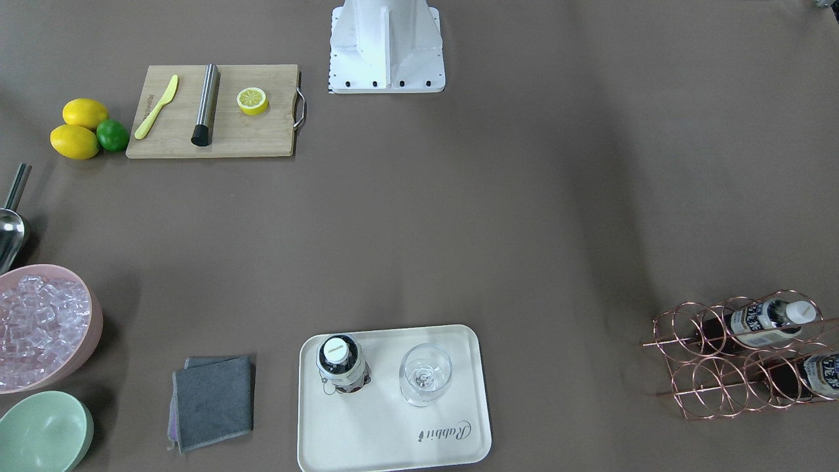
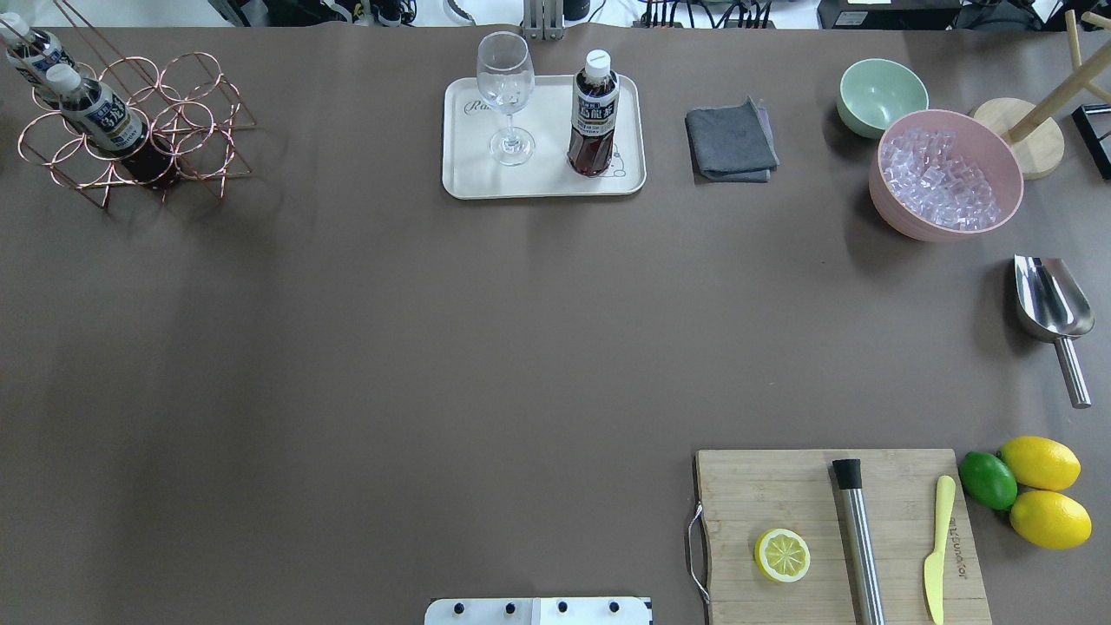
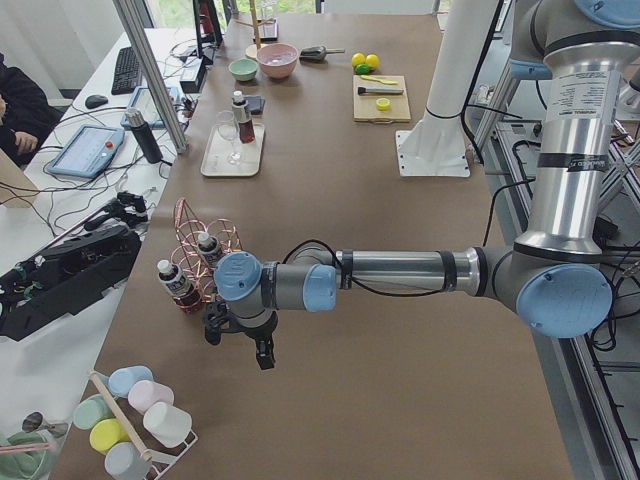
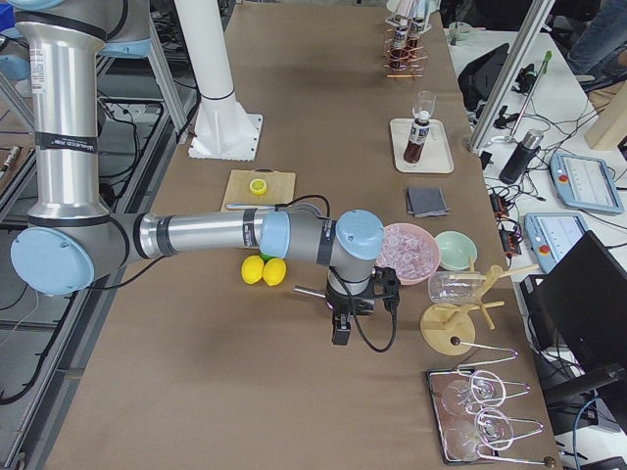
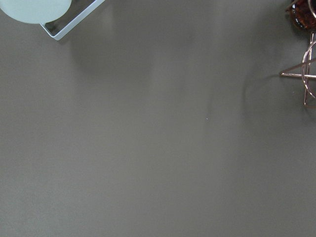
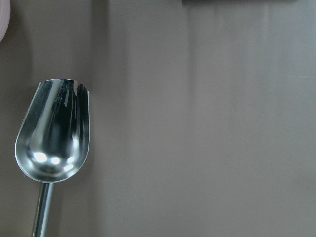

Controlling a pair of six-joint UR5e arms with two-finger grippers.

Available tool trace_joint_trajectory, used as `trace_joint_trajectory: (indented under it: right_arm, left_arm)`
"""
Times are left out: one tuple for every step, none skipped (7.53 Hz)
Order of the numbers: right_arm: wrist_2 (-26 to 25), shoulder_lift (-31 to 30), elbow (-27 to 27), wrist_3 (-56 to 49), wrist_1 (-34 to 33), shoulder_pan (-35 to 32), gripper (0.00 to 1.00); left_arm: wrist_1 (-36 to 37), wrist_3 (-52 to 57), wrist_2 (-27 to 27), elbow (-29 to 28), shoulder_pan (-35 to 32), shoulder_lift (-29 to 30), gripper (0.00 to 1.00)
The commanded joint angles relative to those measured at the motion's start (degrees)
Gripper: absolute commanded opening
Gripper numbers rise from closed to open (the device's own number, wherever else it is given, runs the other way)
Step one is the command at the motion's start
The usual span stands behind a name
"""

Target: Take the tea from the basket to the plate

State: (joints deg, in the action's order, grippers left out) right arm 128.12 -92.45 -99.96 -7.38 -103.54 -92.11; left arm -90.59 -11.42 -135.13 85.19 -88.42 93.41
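While one tea (image 2: pixel 594 113) stands upright on plate (image 2: pixel 547 174) beside glass (image 2: pixel 506 87), basket (image 2: pixel 182 113) holds 2 more; my left hand (image 3: pixel 238 345) & right hand (image 4: pixel 357 313): apart.

Both arms outstretched and level, left hand (image 3: pixel 238 343) and right hand (image 4: pixel 343 323) downward, both open.

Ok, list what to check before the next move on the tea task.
1. Tea bottle standing upright on the plate: ok.
2. That bottle apart from the wine glass: ok.
3. Basket holds two more bottles: ok.
4. Left tool open or shut: open.
5. Right tool open or shut: open.
6. Both tools far from the plate: ok.
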Motion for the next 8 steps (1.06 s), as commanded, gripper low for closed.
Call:
trace_joint_trajectory:
  right_arm:
    - [0.6,-0.4,-0.1,0.0,0.0,-0.1,1.0]
    - [0.7,-0.4,-0.1,0.0,0.0,-0.1,1.0]
    - [1.1,-0.4,-0.1,0.0,0.0,-0.2,1.0]
    - [1.1,-0.4,-0.1,0.0,0.0,-0.2,1.0]
    - [1.2,-0.5,0.0,0.0,0.0,-0.2,1.0]
    - [1.2,-0.5,-0.1,0.0,0.0,-0.2,1.0]
    - [1.3,-0.5,-0.1,0.0,0.0,-0.2,1.0]
    - [1.3,-0.5,-0.1,0.0,0.0,-0.2,1.0]
  left_arm:
    - [-0.2,0.1,0.0,0.1,0.1,-0.2,0.98]
    - [-0.2,0.1,0.0,0.1,0.0,-0.1,0.98]
    - [-0.1,0.1,0.0,0.0,0.0,-0.1,0.98]
    - [-0.1,0.1,0.0,0.0,0.0,0.0,0.98]
    - [-0.2,0.1,0.0,-0.1,0.0,0.0,0.98]
    - [-0.2,0.1,0.0,-0.1,0.1,0.0,0.98]
    - [-0.2,0.1,0.0,-0.1,0.1,-0.1,0.98]
    - [-0.3,0.2,0.0,-0.1,0.0,-0.2,0.98]
